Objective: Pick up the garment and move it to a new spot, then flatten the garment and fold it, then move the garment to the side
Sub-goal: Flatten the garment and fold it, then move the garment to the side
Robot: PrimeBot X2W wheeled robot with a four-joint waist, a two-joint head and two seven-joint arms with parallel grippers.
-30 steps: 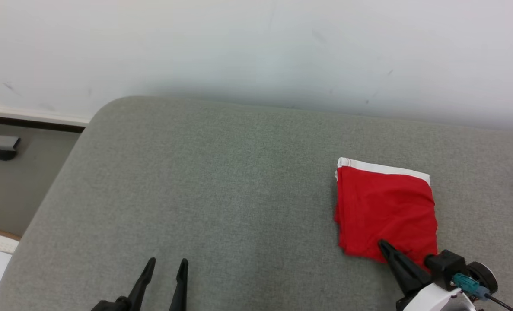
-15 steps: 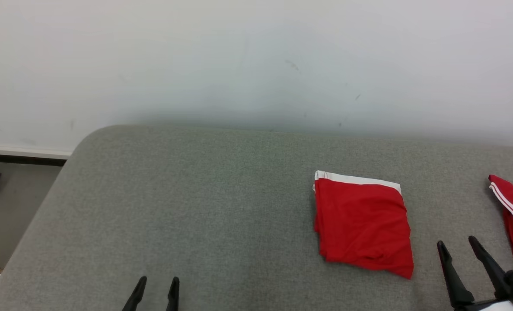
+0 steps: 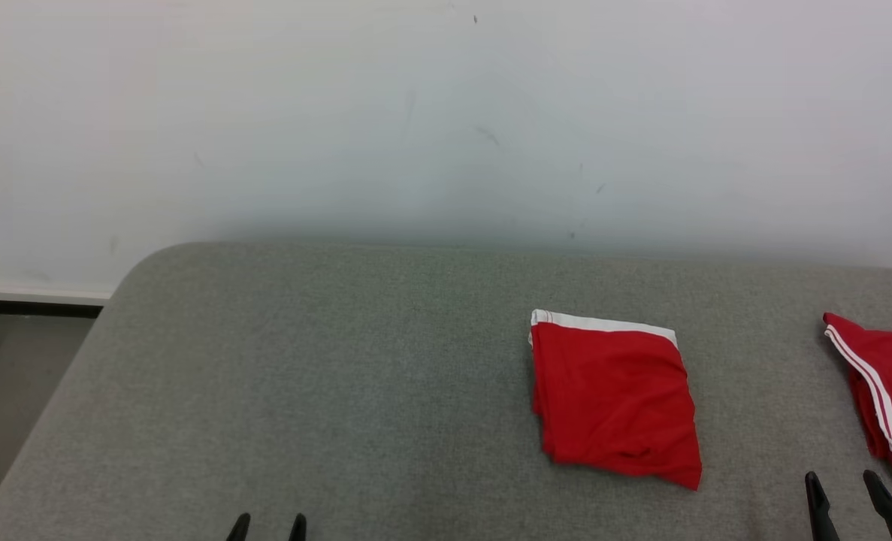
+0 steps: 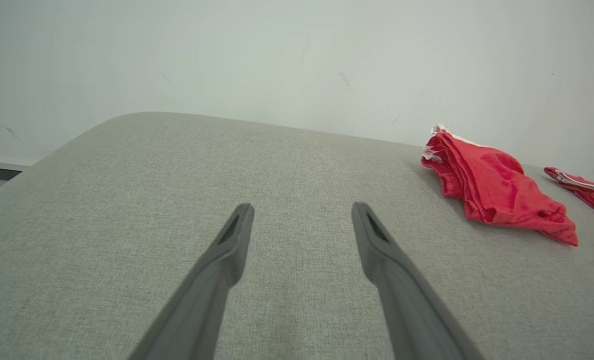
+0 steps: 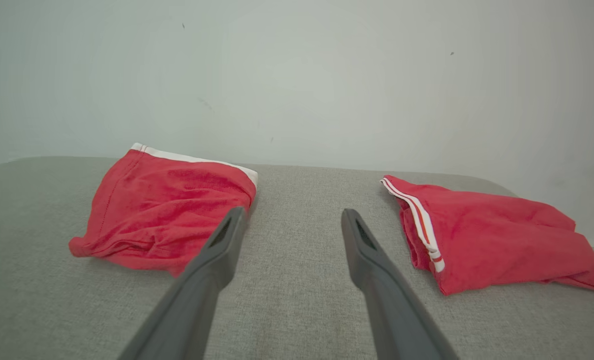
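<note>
The garment (image 3: 615,402) is red with a white band along its far edge and lies folded into a rough square on the grey cushion (image 3: 340,391), right of centre. My right gripper (image 3: 840,481) is open and empty, low at the bottom right, apart from the garment's near right corner. In the right wrist view the folded garment (image 5: 171,210) lies left of my open right gripper (image 5: 292,212). My left gripper (image 3: 267,522) is open and empty at the bottom left. In the left wrist view it (image 4: 302,207) hovers over bare cushion, with the garment (image 4: 497,192) far to its right.
A second red garment with white stripes (image 3: 885,383) lies crumpled at the cushion's right edge, right of my right gripper; it also lies at the right in the right wrist view (image 5: 497,235). A white wall (image 3: 446,113) stands behind the cushion. Floor (image 3: 10,406) drops off at the left.
My right gripper let go of the folded garment's near edge, opened and drew back to the right. The head camera shifted, bringing the second garment into view.
</note>
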